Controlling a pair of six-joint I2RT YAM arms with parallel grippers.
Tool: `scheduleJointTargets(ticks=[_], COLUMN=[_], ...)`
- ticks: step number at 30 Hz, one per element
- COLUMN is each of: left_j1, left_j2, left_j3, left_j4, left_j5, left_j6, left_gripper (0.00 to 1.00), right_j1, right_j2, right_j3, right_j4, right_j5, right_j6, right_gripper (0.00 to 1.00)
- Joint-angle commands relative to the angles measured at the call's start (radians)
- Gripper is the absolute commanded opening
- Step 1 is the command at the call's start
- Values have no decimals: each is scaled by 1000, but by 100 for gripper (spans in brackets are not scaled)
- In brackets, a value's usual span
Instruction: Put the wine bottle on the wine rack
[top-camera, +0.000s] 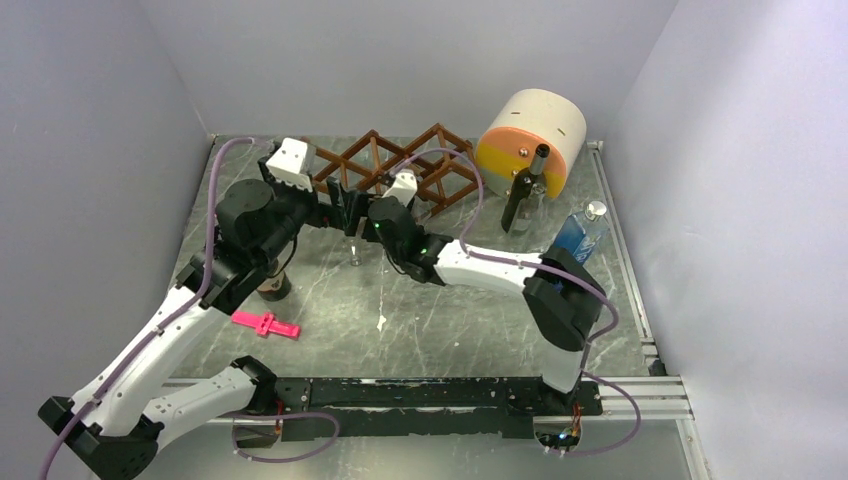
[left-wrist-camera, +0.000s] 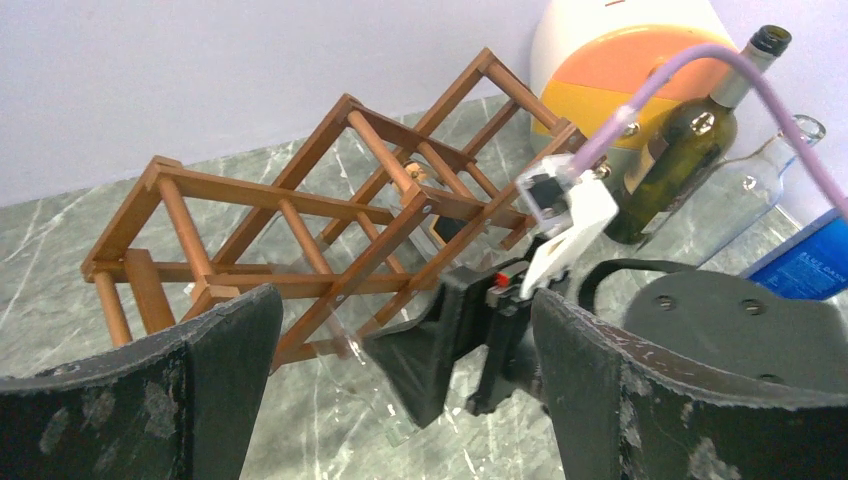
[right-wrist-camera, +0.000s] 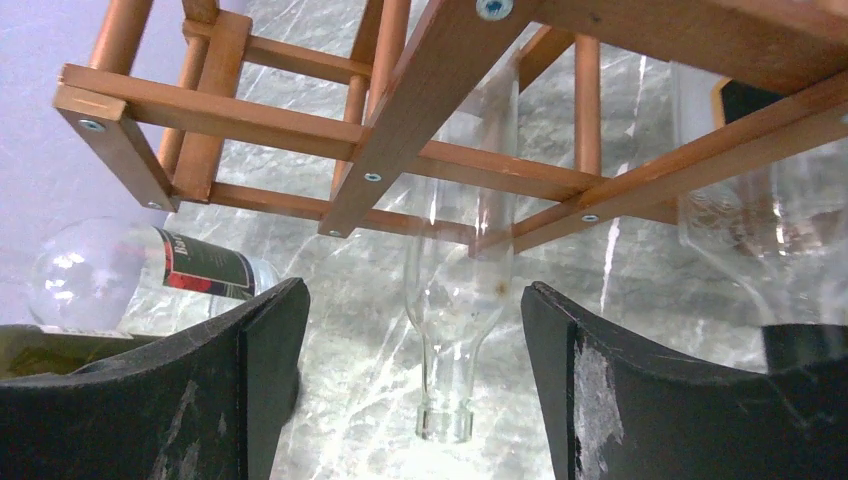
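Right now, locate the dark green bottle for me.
Top view: the dark green bottle stands upright at rear right, in front of the cream-and-orange cylinder, between the wine rack and a blue-labelled bottle.

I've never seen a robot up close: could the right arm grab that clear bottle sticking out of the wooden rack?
Probably yes. The clear bottle pokes neck-first out of the wine rack, lined up between the open jaws of the right arm in its wrist view, with nothing in between.

A cream, orange and yellow cylinder (top-camera: 530, 140) lies at the table's (top-camera: 450, 320) back right, a dark bottle (top-camera: 522, 195) upright before it, a blue-labelled bottle (top-camera: 580, 235) nearby, a pink clip (top-camera: 266, 324) front left.
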Motion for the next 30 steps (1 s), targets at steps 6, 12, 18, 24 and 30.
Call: scheduleJointTargets(ticks=[6, 12, 18, 24, 30], left_j1=[9, 8, 9, 8, 9], left_j2=[-52, -58, -55, -67, -58], left_j3=[-25, -33, -21, -38, -32], left_j4=[55, 70, 62, 86, 78], left_j5=[-164, -121, -74, -16, 2], left_j6=[-3, -19, -7, -18, -18], left_gripper=[98, 98, 96, 96, 95], right_j1=[-18, -30, -116, -294, -367], right_j2=[-245, -414, -530, -572, -518], right_j3=[-78, -50, 76, 107, 92], right_j4=[-144, -329, -573, -666, -804], right_j5=[76, 235, 401, 468, 546], right_j6=[-77, -204, -295, -274, -171], right_gripper=[81, 81, 81, 82, 76])
